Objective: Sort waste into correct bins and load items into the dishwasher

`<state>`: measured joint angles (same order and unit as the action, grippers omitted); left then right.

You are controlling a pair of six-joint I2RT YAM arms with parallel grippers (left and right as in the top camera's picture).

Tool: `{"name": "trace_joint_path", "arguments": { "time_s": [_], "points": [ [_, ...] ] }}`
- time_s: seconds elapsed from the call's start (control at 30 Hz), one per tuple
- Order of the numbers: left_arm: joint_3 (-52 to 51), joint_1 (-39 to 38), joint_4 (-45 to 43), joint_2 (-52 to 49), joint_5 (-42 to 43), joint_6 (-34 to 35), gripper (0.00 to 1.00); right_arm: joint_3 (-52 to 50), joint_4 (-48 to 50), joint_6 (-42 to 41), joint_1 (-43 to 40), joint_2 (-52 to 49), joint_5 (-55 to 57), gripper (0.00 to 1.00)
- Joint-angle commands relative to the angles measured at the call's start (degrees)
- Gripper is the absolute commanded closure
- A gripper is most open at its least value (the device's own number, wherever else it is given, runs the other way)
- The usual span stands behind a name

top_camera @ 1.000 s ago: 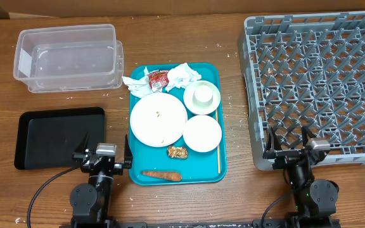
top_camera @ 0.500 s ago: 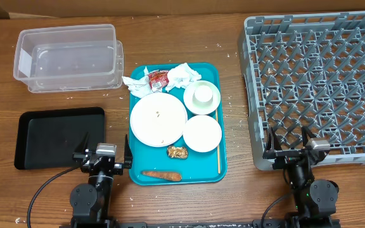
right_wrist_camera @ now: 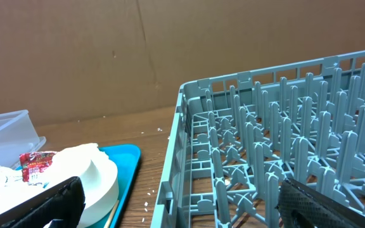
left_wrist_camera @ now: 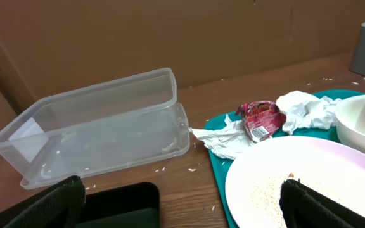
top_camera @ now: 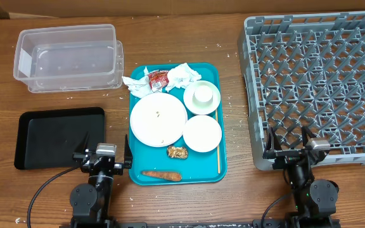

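Gaping fully, gripping nothing: left end effector [top_camera: 105, 154], right end effector [top_camera: 290, 145]. Lying near left one, at its 4 o'clock, long axis running 3-to-9: carrot piece [top_camera: 161, 175].

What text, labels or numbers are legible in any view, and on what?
No text is legible in any view.
red wrapper: pale print, too blurred to read.
clear tub: a white sticker on its end wall, nothing readable on it.
Nothing else shows visible markings.
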<state>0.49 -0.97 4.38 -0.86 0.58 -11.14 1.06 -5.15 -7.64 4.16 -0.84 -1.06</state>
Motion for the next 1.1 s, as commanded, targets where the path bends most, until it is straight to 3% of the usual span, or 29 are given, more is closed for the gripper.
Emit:
{"name": "trace_joint_path", "arguments": {
  "time_s": [0.0,0.47,0.63,0.77,0.97,1.07],
  "points": [
    [-0.2,0.31,0.04,0.59,-0.42,-1.29,0.0,-0.59,0.33,0.2,0.33,0.68,0.39,0.0],
    [-0.2,0.31,-2.47,0.59,-0.28,-1.51,0.0,-0.61,0.33,0.2,0.33,0.68,0.39,0.0],
    [-0.2,0.31,-5.22,0.59,16.04,4.13,0.0,-0.59,0.33,0.2,0.33,0.68,0.39,0.0],
    [-0.2,0.31,-10.6,0.59,26.58,4.13,0.0,-0.61,0.33,0.2,0.33,0.68,0.39,0.0],
    [-0.17,0.31,-24.46,0.57,27.06,8.98,0.0,-0.61,0.33,0.22,0.33,0.68,0.39,0.0],
    [0.74,0.31,-25.4,0.5,25.31,11.82,0.0,-0.61,0.33,0.2,0.33,0.68,0.39,0.0]
  ]
}}
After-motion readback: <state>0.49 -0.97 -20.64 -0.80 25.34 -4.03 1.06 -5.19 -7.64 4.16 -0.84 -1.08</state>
